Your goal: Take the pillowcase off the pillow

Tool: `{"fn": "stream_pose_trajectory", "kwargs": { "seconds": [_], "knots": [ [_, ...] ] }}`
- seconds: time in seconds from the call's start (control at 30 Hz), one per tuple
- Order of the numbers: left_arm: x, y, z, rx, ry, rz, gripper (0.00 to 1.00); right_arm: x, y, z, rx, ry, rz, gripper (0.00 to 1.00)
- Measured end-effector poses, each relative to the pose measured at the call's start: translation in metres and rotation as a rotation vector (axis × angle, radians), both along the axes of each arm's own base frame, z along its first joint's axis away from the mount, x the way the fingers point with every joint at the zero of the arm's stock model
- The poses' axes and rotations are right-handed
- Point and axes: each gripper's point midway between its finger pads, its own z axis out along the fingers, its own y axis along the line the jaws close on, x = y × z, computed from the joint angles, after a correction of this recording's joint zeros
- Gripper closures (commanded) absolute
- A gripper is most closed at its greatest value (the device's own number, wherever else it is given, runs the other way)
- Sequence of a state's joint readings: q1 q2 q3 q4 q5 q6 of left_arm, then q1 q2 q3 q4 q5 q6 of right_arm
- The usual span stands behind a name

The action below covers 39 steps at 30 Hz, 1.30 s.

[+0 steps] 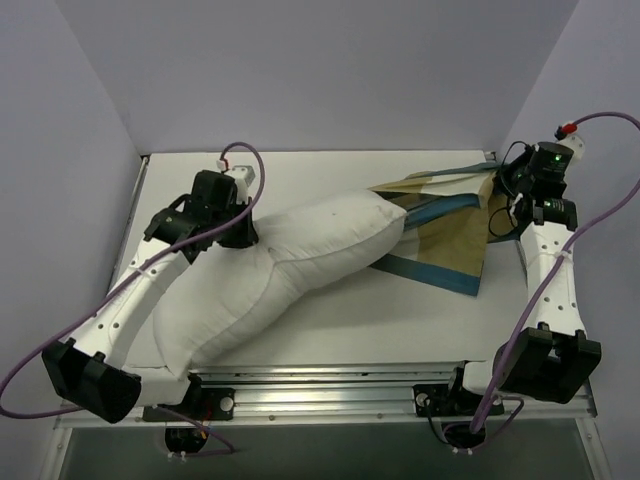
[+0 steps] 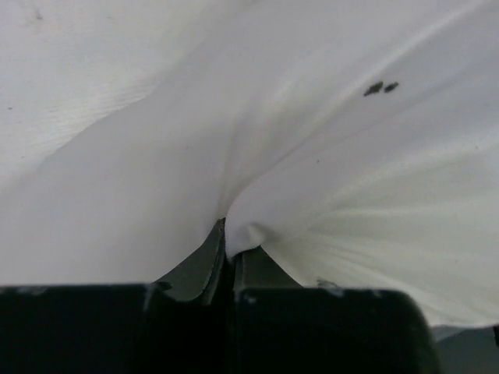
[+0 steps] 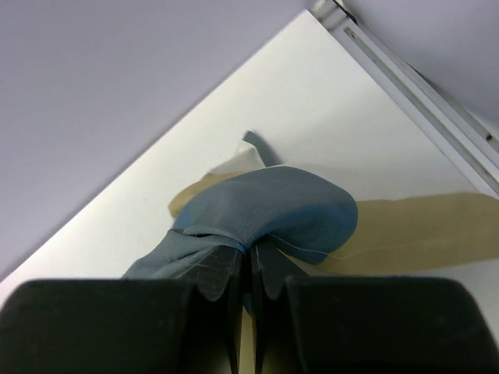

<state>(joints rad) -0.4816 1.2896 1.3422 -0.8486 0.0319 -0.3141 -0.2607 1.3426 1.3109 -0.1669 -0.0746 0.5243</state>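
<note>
The plain white pillow (image 1: 290,265) lies diagonally across the table, almost all of it bare. Its far right end still sits just inside the mouth of the blue, tan and cream pillowcase (image 1: 450,245), which is held up and stretched toward the right rear corner. My left gripper (image 1: 243,235) is shut on a pinch of the pillow's white fabric (image 2: 257,195) at its upper left edge. My right gripper (image 1: 498,174) is shut on a blue fold of the pillowcase (image 3: 265,214) at the right rear corner.
The white table (image 1: 400,320) ends in a raised metal rail (image 3: 425,86) by the right gripper. Grey walls close in at the back and on both sides. A metal frame (image 1: 330,385) runs along the near edge between the arm bases.
</note>
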Motion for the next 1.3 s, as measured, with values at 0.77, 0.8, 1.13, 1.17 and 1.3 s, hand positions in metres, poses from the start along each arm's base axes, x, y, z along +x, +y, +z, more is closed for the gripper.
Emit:
{"fn": "stream_pose_trajectory", "kwargs": {
  "seconds": [0.77,0.8,1.13,1.17,1.3],
  "knots": [
    [0.124,0.12,0.033,0.019,-0.051,0.443,0.98,0.046,-0.004,0.142,-0.154,-0.238,-0.002,1.0],
    [0.124,0.12,0.035,0.019,-0.057,0.445,0.98,0.048,-0.008,0.145,-0.156,-0.247,-0.014,1.0],
    [0.146,0.126,0.033,0.023,-0.068,0.515,0.96,0.1,-0.011,0.115,-0.124,-0.239,0.045,1.0],
    [0.148,0.125,0.03,0.02,-0.061,0.519,0.94,0.107,-0.008,0.109,-0.119,-0.235,0.064,1.0],
    [0.157,0.122,0.014,0.0,-0.058,0.526,0.9,0.129,0.018,0.083,-0.105,-0.218,0.149,1.0]
  ]
}}
